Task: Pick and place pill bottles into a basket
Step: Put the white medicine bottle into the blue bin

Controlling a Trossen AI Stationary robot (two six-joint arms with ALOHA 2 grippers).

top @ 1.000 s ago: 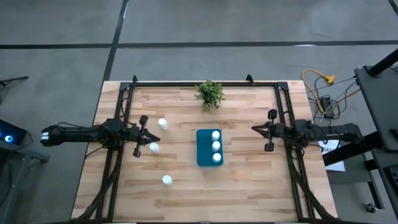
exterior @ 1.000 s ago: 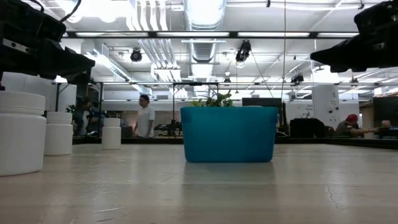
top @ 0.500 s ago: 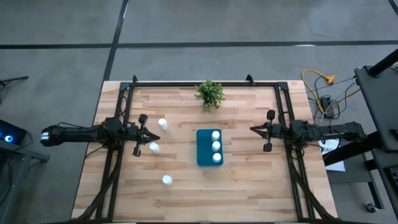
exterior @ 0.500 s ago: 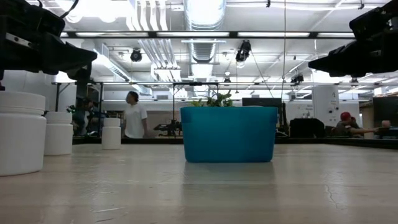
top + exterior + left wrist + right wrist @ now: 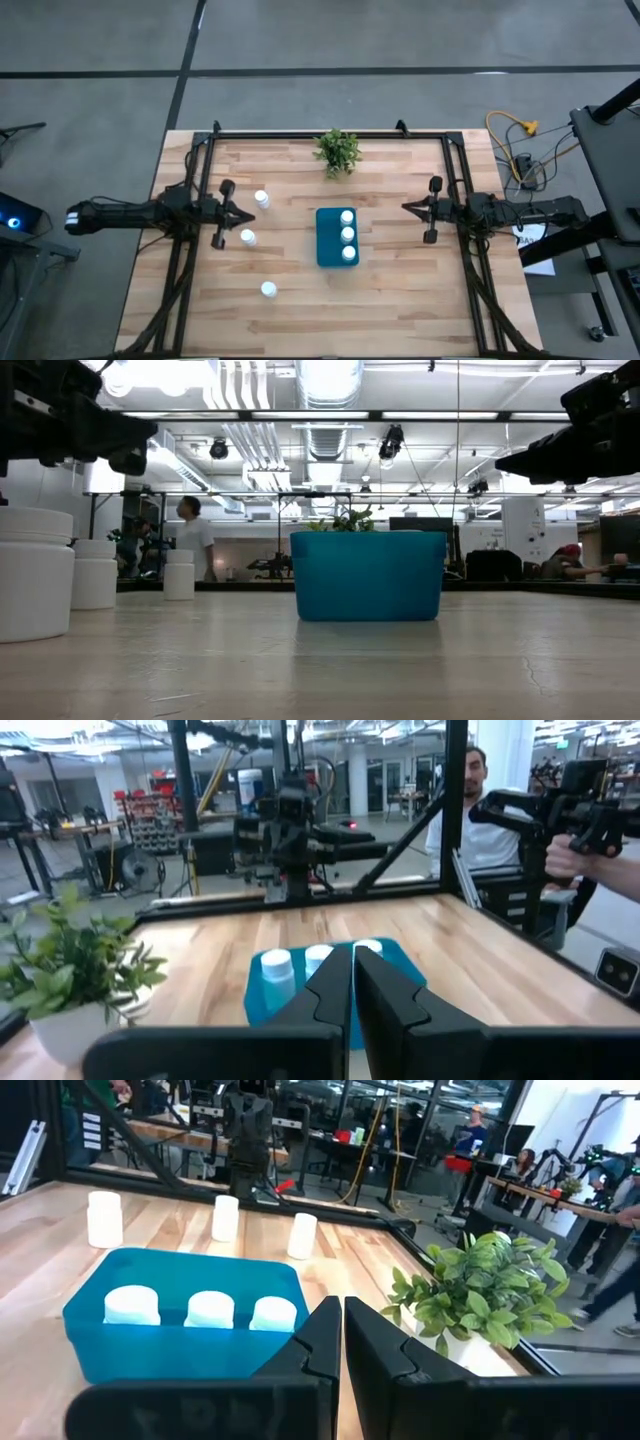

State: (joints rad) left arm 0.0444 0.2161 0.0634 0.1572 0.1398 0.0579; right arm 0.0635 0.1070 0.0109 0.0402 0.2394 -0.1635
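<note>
The teal basket (image 5: pixel 335 240) stands mid-table on its flat bottom, and three white pill bottles (image 5: pixel 210 1309) stand upright in a row inside it. Three more pill bottles (image 5: pixel 262 199) (image 5: pixel 247 238) (image 5: pixel 268 290) stand upright on the wood to the basket's left. My left gripper (image 5: pixel 238 212) hovers level above the table beside these loose bottles, pointing at the basket, shut with nothing in it (image 5: pixel 352 960). My right gripper (image 5: pixel 404 208) hovers level on the basket's right side, also shut and empty (image 5: pixel 340 1315).
A small green potted plant (image 5: pixel 338 150) stands at the table's far edge, behind the basket. Black frame rails (image 5: pixel 190 250) run along the left, right and far sides of the table. People move about in the room beyond the table.
My left gripper has risen a little above the loose bottles, staying shut and level. A person in the room behind the table has walked across the low view. Bottles and basket have kept their places.
</note>
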